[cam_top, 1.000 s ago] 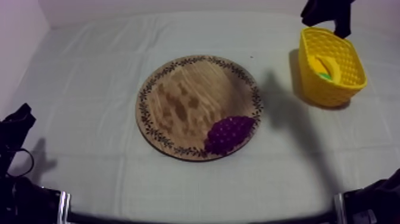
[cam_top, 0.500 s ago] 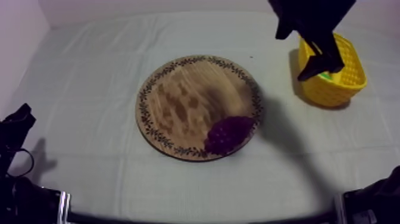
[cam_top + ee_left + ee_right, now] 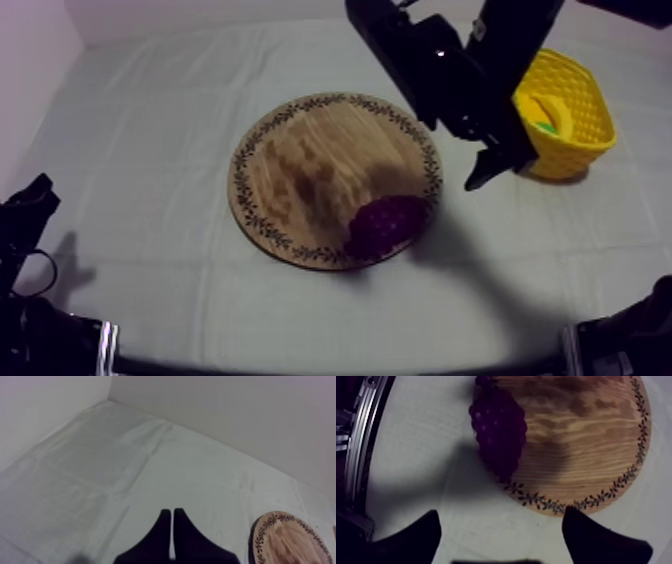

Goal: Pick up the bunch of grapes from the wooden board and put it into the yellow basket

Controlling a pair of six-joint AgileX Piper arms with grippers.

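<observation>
The purple bunch of grapes lies on the near right rim of the round wooden board. The yellow basket stands at the far right with a yellow and green fruit inside. My right gripper hangs open between the board and the basket, above the cloth and short of the grapes. From its wrist, the fingers stand wide apart with nothing between them, with the grapes and the board beyond. My left gripper rests shut at the near left.
White cloth surrounds the board on all sides. A metal rail runs along the table's near edge. The board's rim lies well away from my left gripper, and a wall rises behind the table.
My right arm has swung from over the basket toward the board's right side, and its fingers have gone from shut to wide apart. The grapes and my left arm have stayed put.
</observation>
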